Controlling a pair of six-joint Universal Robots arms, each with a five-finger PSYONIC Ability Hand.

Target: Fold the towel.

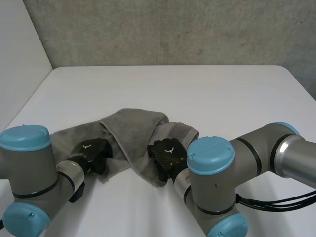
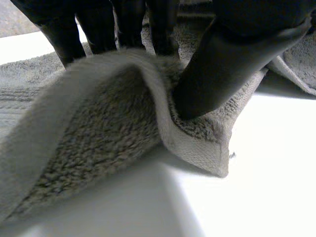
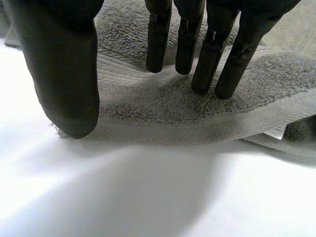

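Desk (image 1: 207,89) white and wide, bare beyond both hands. Towel (image 1: 136,128) grey, thick-piled, rumpled into a long heap close in front of the arms, long axis running across from beneath the left arm (image 1: 29,168) to the right hand, one flap thrown back over the middle between the two hands. Not yet folded; judged an early stage, with squaring up to come first.

Left hand (image 1: 95,150) on the towel's left part, at its near edge. From its own wrist: thumb (image 2: 217,69) pressed into the pile on one side of a raised ridge of cloth, fingers (image 2: 94,29) on the other side, a corner (image 2: 219,165) standing off the desk just past the thumb tip. Closed on the towel in a pinch.

Right hand (image 1: 168,152) on the towel's right part, close beside the thrown-back flap. From its own wrist: fingers (image 3: 202,59) straight, tips set down on the flat pile; thumb (image 3: 69,79) apart from them, tip at the hem. Nothing lifted between thumb and fingers, so spread and merely pressing, gripping nothing.

Key relation: both hands along the same near edge, towel reaching away from the palms and sideways between them. Likely next: right thumb under the hem for a matching pinch, then both pulling apart along the long axis.
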